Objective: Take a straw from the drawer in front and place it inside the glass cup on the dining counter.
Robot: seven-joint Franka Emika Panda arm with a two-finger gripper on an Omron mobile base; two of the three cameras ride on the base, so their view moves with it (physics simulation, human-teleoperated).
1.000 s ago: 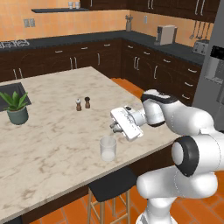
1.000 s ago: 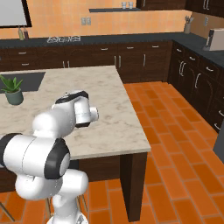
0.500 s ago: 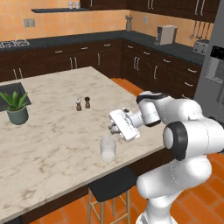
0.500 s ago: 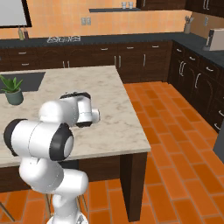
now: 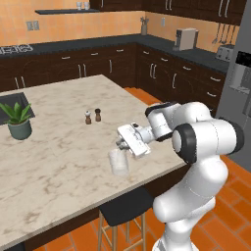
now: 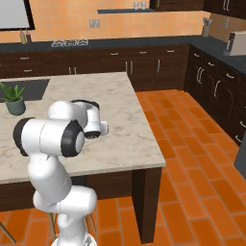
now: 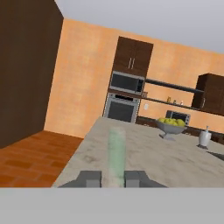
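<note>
Held in the tool (image 5: 120, 143) is the glass cup (image 5: 118, 162).

The glass cup (image 5: 118, 162) is held just above the surface (image 5: 59, 152), near its front edge. The pincer (image 5: 121, 143) holds the cup, at about 1 o'clock from it. Two small shakers (image 5: 92, 116) stand side by side at 11 o'clock from the cup, farther back. A potted plant (image 5: 18, 120) sits at 10 o'clock, well apart. A stool (image 5: 126, 208) stands below the cup, under the edge.
</note>
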